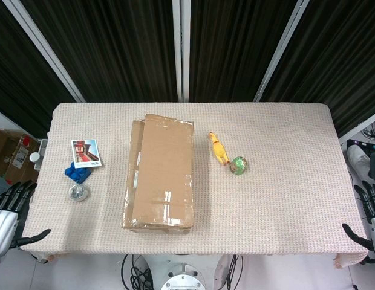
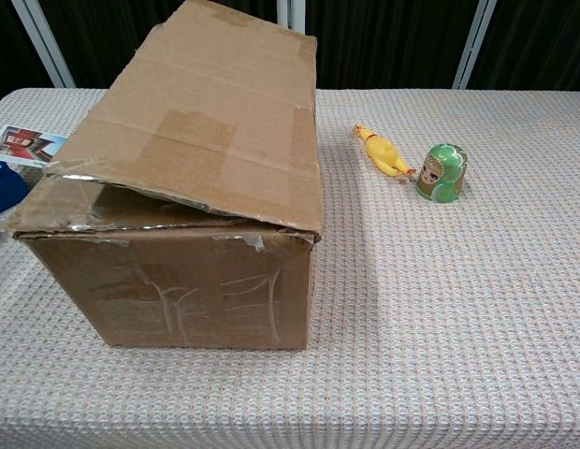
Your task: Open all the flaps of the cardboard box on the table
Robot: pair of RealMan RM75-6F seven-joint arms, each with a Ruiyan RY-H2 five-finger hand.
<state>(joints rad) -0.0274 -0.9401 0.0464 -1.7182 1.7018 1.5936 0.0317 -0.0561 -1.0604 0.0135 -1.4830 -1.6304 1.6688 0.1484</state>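
A brown cardboard box (image 1: 160,174) (image 2: 192,182) stands lengthwise in the middle of the table. Its top flaps lie down over the opening; the large right flap (image 2: 201,112) overlaps a lower left flap (image 2: 70,210), and old tape strips cling to the edges. My left hand (image 1: 7,211) hangs off the table's front left corner, fingers spread and holding nothing. My right hand (image 1: 370,214) hangs off the front right edge, also spread and holding nothing. Both are far from the box, and neither shows in the chest view.
Right of the box lie a yellow rubber chicken (image 1: 218,147) (image 2: 384,152) and a green cup-shaped toy (image 1: 239,165) (image 2: 442,172). Left of it are a picture card (image 1: 86,152), a blue toy (image 1: 77,173) and a small clear lid (image 1: 78,193). Cartons (image 1: 12,151) sit on the floor.
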